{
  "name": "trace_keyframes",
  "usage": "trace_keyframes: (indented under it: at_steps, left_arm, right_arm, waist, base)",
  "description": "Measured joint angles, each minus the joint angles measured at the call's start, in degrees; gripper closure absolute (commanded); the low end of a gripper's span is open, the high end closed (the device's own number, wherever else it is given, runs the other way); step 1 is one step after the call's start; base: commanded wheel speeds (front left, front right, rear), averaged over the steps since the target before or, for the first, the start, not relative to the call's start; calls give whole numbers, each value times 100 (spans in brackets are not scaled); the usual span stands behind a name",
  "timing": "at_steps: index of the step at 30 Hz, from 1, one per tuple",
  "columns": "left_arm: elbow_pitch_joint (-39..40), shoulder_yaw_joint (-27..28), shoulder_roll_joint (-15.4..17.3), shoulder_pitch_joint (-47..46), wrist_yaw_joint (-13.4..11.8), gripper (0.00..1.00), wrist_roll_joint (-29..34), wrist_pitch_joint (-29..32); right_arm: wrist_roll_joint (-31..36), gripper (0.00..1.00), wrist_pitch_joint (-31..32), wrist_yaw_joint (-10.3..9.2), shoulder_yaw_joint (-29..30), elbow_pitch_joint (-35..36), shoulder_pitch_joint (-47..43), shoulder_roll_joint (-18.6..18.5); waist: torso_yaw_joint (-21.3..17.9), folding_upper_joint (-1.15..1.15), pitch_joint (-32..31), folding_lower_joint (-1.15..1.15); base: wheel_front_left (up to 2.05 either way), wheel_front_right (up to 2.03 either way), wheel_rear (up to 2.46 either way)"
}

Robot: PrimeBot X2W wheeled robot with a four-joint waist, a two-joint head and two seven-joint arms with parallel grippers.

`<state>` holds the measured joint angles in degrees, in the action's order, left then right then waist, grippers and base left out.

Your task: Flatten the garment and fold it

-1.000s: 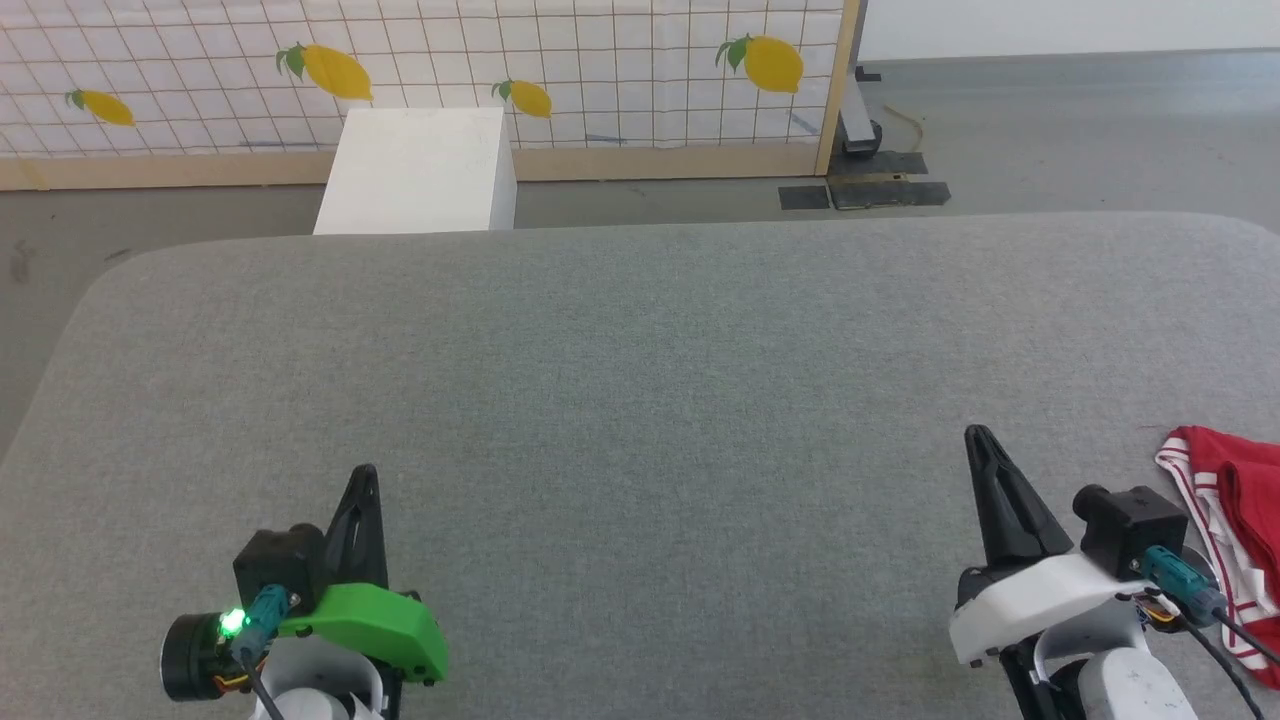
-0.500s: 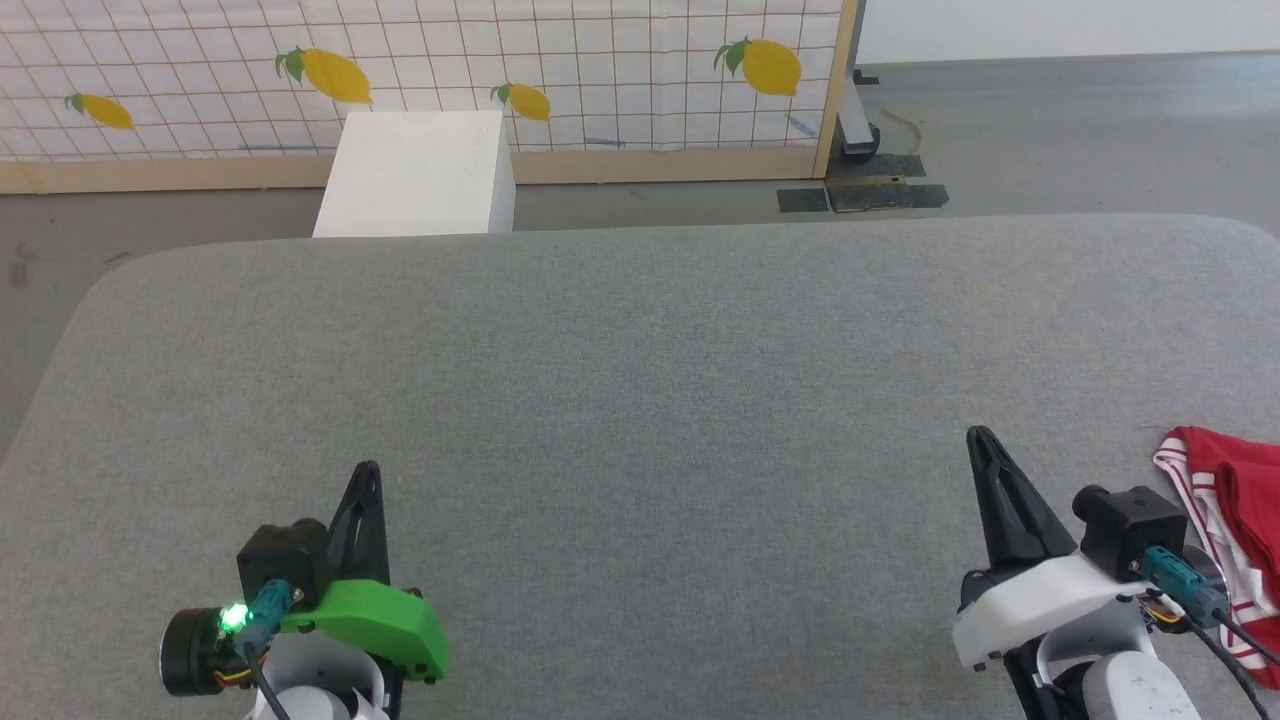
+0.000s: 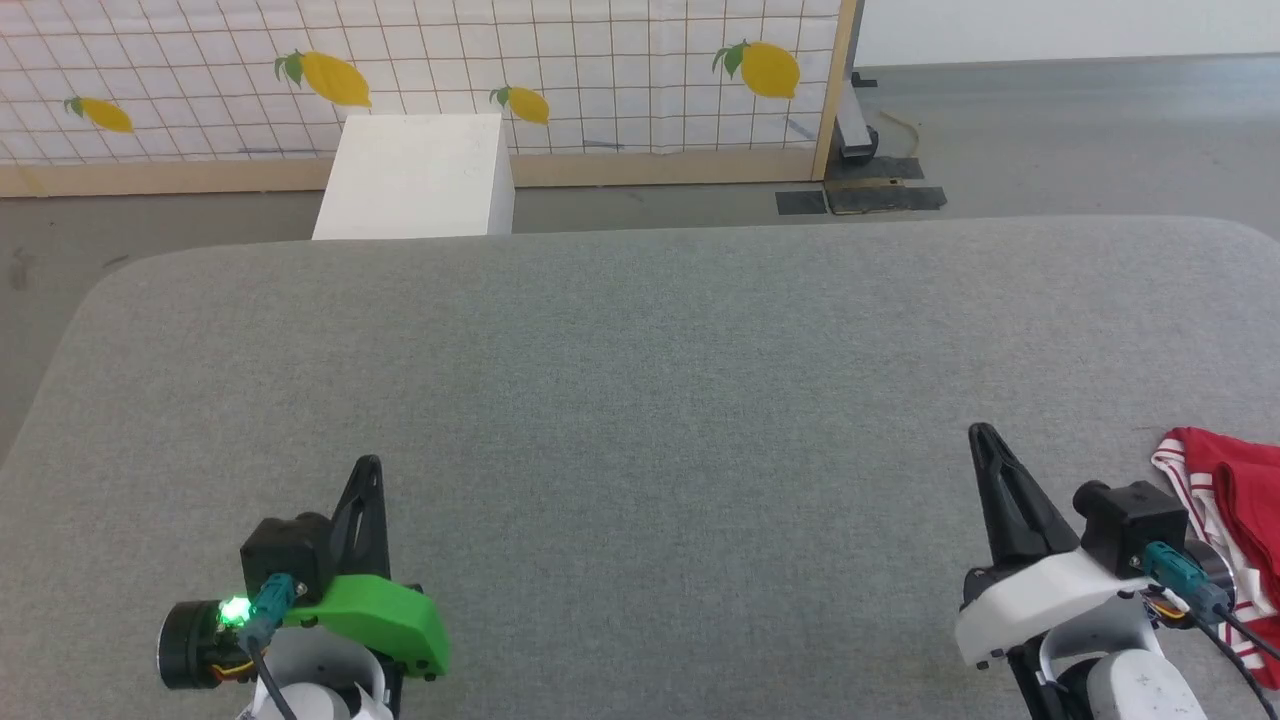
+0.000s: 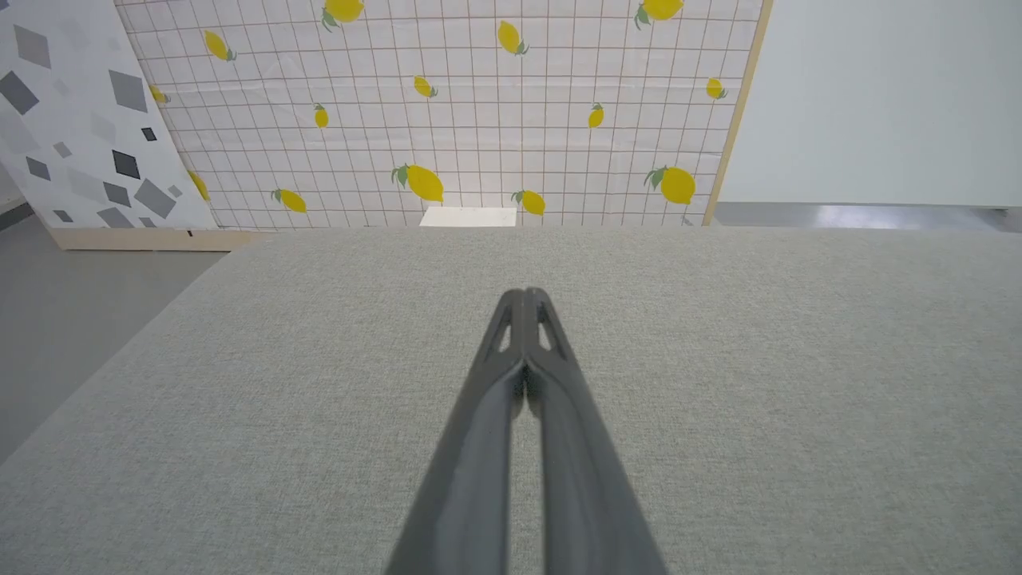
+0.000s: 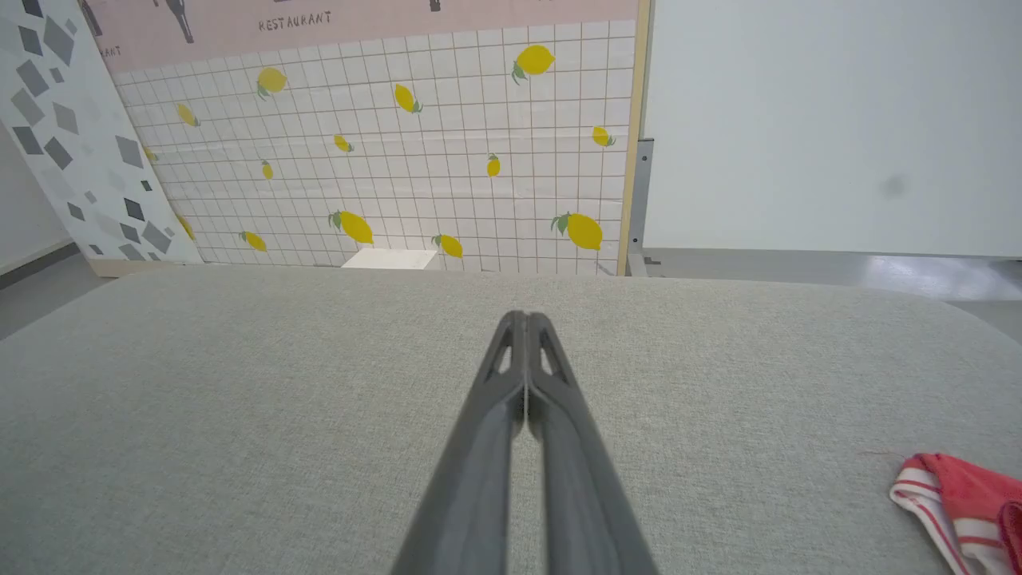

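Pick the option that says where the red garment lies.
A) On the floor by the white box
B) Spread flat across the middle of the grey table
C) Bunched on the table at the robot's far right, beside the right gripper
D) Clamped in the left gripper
C: the garment lies bunched near the right edge of the grey table, just right of the shut right gripper, whose fingers hold nothing.
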<state>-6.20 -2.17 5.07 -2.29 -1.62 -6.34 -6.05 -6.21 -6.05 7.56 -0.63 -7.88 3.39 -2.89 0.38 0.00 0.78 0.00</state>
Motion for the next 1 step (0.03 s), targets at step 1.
trace_keyframes:
  at_steps: [1]
  left_arm:
    - [11, 3, -4, 2, 5, 100, 13, 4]
  right_arm:
    - [19, 100, 1, 0, 1, 15, -3, 0]
  waist:
    - [-1, 0, -2, 0]
  base:
    - [0, 0, 0]
